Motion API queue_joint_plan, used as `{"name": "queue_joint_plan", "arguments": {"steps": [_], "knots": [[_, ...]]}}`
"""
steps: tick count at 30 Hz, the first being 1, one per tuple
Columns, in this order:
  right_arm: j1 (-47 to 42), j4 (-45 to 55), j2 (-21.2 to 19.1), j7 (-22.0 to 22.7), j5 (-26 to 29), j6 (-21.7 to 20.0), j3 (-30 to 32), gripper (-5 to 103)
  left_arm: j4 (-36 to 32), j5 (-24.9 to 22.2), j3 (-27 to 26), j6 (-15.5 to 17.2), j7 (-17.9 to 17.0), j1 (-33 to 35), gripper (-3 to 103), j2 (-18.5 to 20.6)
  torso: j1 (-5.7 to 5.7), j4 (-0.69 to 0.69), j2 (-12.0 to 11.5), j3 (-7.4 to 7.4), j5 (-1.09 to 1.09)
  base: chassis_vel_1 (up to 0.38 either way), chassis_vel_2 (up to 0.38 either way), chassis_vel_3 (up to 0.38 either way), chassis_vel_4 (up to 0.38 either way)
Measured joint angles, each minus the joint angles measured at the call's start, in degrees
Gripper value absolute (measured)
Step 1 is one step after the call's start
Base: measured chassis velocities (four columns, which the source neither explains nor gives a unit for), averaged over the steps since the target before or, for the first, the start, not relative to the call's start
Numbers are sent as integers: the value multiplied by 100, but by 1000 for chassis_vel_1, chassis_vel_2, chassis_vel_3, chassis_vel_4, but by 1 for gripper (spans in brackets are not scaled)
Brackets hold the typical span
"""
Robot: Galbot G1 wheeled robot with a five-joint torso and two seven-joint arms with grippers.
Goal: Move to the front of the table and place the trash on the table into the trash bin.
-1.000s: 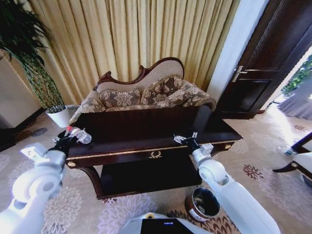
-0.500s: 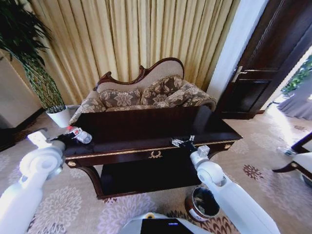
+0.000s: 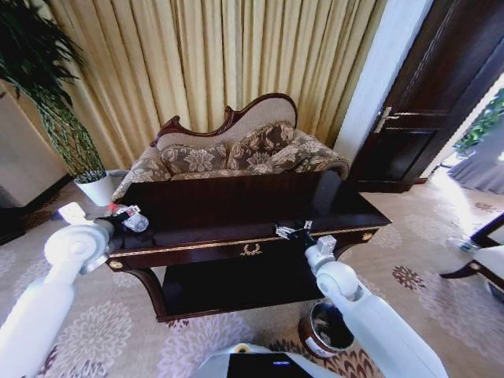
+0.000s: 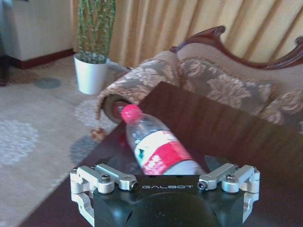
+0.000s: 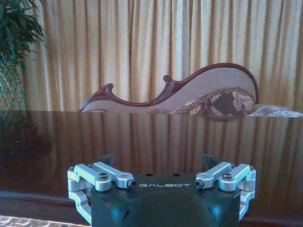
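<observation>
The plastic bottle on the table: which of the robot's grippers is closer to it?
Left. The left gripper is right at the bottle, jaws open but not yet around it; the right gripper hovers far along the table's front edge.

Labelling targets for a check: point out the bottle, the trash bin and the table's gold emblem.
bottle (image 4: 158,153): left wrist view, red-white label.
trash bin (image 3: 313,344): head view, outer side wall.
gold emblem (image 3: 251,250): head view, centre, on drawer front.

"GALBOT" on left gripper (image 4: 163,163) housing, "GALBOT" on right gripper (image 5: 158,161) housing
</observation>
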Motion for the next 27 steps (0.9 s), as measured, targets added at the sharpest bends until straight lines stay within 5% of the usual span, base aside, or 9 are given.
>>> {"name": "queue_joint_plan", "arguments": {"steps": [8,27], "knots": [[-28,-19,87,2,-42,55,-60,100,243,-129,403,38,-321,-301,100,360,0,-1,0,-1,0,0,0,0,0],[-68,-22,58,24,-41,93,-63,100,453,-343,421,-84,-409,-370,100,124,-1,-1,0,-1,-1,0,0,0,0]]}}
